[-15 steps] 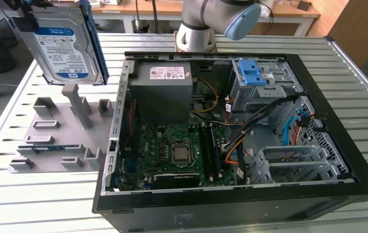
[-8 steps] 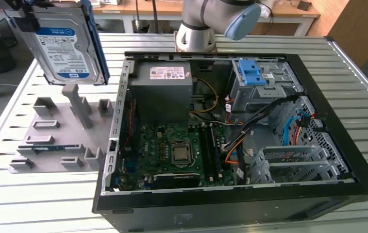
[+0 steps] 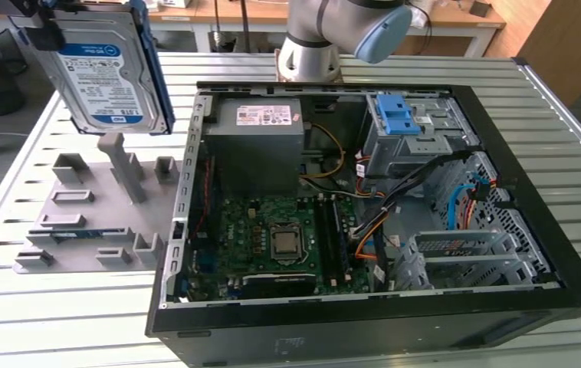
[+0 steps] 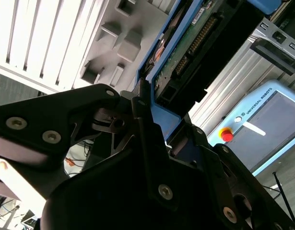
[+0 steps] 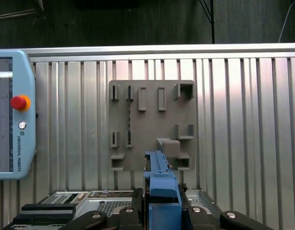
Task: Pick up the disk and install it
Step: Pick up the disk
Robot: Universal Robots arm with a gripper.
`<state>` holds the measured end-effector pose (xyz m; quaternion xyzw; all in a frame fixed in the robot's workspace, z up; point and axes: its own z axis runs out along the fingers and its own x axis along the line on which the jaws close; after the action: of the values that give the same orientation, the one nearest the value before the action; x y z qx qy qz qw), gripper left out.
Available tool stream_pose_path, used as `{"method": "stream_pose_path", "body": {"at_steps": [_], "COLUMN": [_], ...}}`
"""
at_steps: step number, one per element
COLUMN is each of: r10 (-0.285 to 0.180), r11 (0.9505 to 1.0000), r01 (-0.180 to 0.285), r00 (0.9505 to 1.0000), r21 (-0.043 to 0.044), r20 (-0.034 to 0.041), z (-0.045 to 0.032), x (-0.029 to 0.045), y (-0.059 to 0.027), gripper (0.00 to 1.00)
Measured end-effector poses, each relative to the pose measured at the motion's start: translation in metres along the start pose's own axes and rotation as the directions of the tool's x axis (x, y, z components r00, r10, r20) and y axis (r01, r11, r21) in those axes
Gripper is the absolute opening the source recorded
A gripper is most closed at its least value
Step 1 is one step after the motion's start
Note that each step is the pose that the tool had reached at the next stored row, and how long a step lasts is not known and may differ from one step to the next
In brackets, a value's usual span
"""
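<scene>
In the exterior view the disk (image 3: 96,69), a rectangular silver-grey metal hard drive with a white-and-blue label in a blue plastic carrier, hangs in the air, clear of the slatted metal table (image 3: 566,138). It is up and off to the exterior view's left of the open black computer case (image 3: 372,322). It is held upright with its label facing outward, over the grey moulded fixture plate (image 3: 96,222) that lies just beside the case. That height would let it clear the case wall.

In both wrist views the black tool (image 5: 162,213) is closed narrowly on the carrier's blue edge, leaving the connector end free. The exterior view cuts the tool off at its frame edge. The tool's own body hides how deeply the fingers seat, though the grip seems firm.
</scene>
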<state>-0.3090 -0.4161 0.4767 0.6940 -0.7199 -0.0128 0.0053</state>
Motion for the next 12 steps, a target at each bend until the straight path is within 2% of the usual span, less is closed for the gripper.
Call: {"method": "stream_pose_path", "body": {"at_steps": [12], "r10": [0.0], "r11": [1.0], "r01": [0.0], "r00": [1.0], "r21": [0.0], "r20": [0.0], "z": [0.0], "x": [0.0], "y": [-0.0044], "gripper": [0.36]}}
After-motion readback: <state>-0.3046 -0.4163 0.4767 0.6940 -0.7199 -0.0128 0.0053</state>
